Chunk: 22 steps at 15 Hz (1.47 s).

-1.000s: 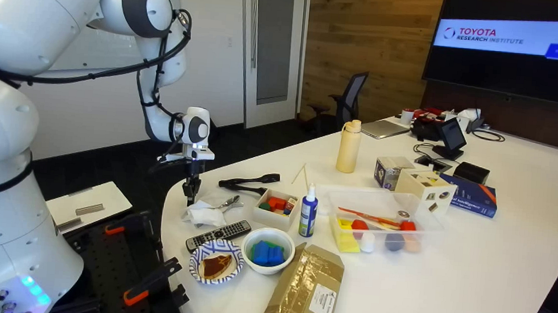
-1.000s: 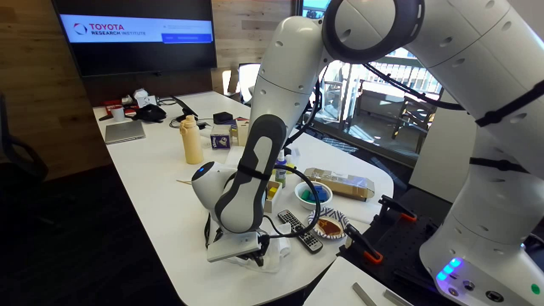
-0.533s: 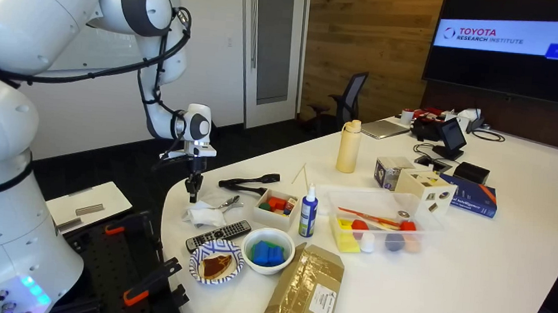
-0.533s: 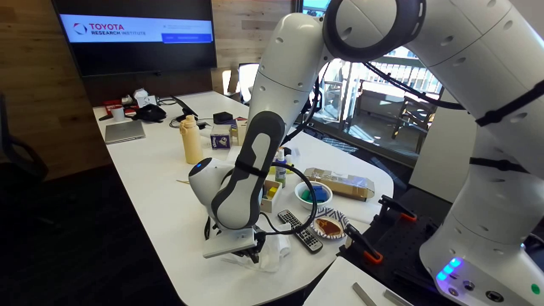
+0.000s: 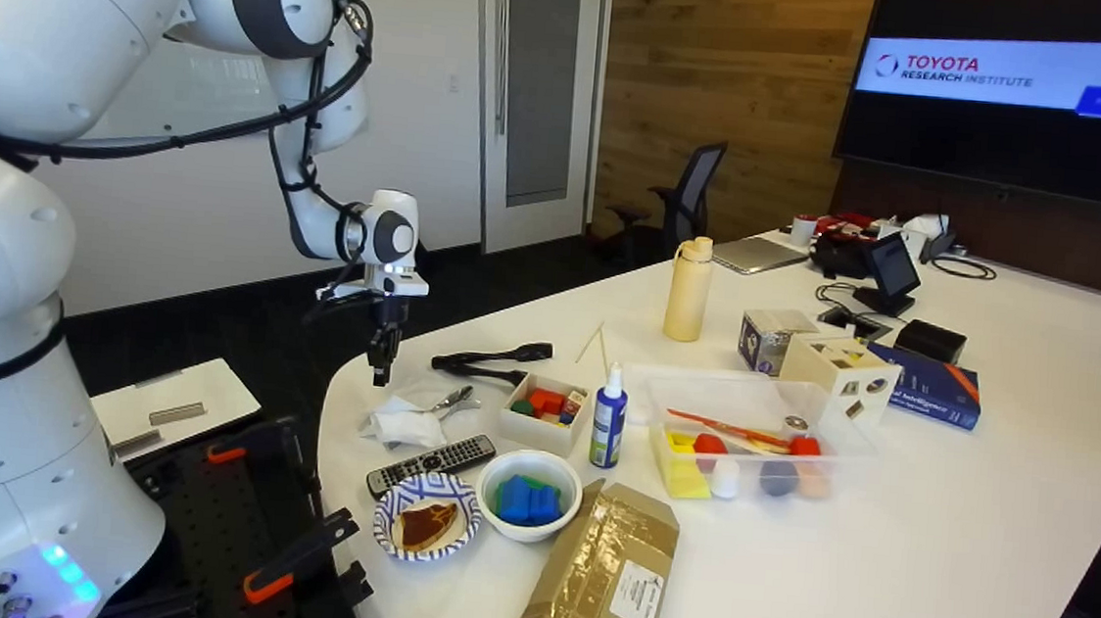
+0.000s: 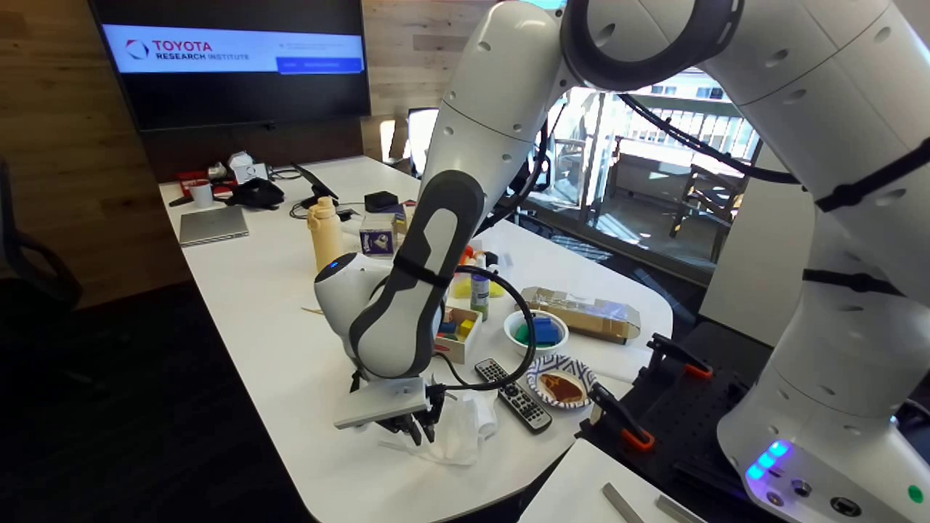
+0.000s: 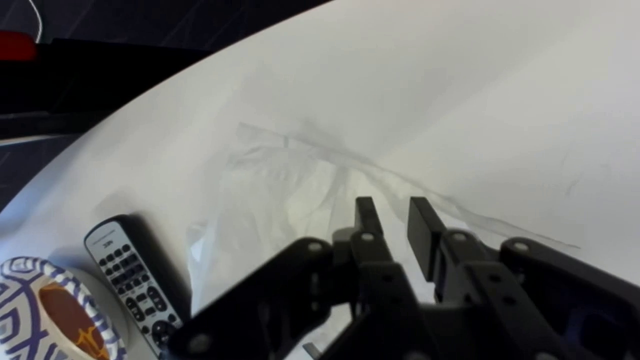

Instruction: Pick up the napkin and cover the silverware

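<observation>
gripper [image 7: 395,216] hangs narrowly parted, empty; crumpled white napkin [image 5: 407,426] lies below, not touching.

Tabletop [image 5: 884,571]: smooth, faint sheen. Napkin [image 5: 407,425]: thin, creased, looks like paper; sheer at its edge in the wrist view. Utensils [image 5: 454,399] by it: shiny, metal-looking. Gripper [image 7: 392,207]: matt, dark. Arm shells [image 5: 1,241]: smooth, semi-gloss. Remote [image 7: 132,275]: plastic, satin silvery face. Patterned plate [image 5: 384,520]: paper by the look. Bowl [image 5: 531,534]: smooth, looks plastic. Near carton [image 5: 592,592]: cardboard under glossy, wrinkled tape [image 5: 601,541]. Bin [image 5: 730,396]: clear shiny plastic. Tall bottle [image 5: 687,295]: matt, smooth, can't tell if metal or plastic. Laptop [image 5: 759,255], far: satin, metal-looking. Far wall [image 5: 736,78]: wood boards, visible grain.
</observation>
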### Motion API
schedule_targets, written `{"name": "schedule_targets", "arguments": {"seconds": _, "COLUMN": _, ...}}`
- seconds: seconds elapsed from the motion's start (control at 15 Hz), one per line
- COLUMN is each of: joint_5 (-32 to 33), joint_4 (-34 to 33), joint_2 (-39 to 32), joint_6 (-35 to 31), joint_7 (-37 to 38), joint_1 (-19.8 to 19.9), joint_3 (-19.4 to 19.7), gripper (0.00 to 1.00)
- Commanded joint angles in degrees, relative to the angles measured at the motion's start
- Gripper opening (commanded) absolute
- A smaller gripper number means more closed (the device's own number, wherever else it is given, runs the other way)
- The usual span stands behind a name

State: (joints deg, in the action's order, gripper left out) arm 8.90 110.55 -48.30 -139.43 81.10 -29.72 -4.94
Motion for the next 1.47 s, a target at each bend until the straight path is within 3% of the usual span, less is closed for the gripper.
{"name": "schedule_targets", "arguments": {"seconds": 0.0, "joint_5": -1.62, "joint_4": 0.92, "joint_2": -0.02, "joint_6": -0.19, "joint_7": -2.14, "joint_1": 0.37, "joint_3": -0.39, "gripper": 0.56}}
{"name": "schedule_targets", "arguments": {"seconds": 0.4, "joint_5": -1.50, "joint_4": 0.28, "joint_2": -1.83, "joint_6": 0.17, "joint_7": -2.74, "joint_1": 0.56, "joint_3": 0.05, "gripper": 0.99}}
{"name": "schedule_targets", "arguments": {"seconds": 0.67, "joint_5": -1.71, "joint_4": 0.13, "joint_2": -2.67, "joint_6": 0.28, "joint_7": -3.53, "joint_1": 0.64, "joint_3": 0.06, "gripper": 1.00}}
{"name": "schedule_targets", "arguments": {"seconds": 0.73, "joint_5": -1.66, "joint_4": 0.14, "joint_2": -2.75, "joint_6": 0.27, "joint_7": -3.51, "joint_1": 0.59, "joint_3": 0.11, "gripper": 0.83}}
{"name": "schedule_targets", "arguments": {"seconds": 0.8, "joint_5": -1.65, "joint_4": 0.15, "joint_2": -2.81, "joint_6": 0.31, "joint_7": -3.47, "joint_1": 0.55, "joint_3": 0.14, "gripper": 0.74}}
{"name": "schedule_targets", "arguments": {"seconds": 1.4, "joint_5": -1.75, "joint_4": 0.40, "joint_2": -3.12, "joint_6": 0.21, "joint_7": -3.39, "joint_1": 0.57, "joint_3": 0.10, "gripper": 0.05}}
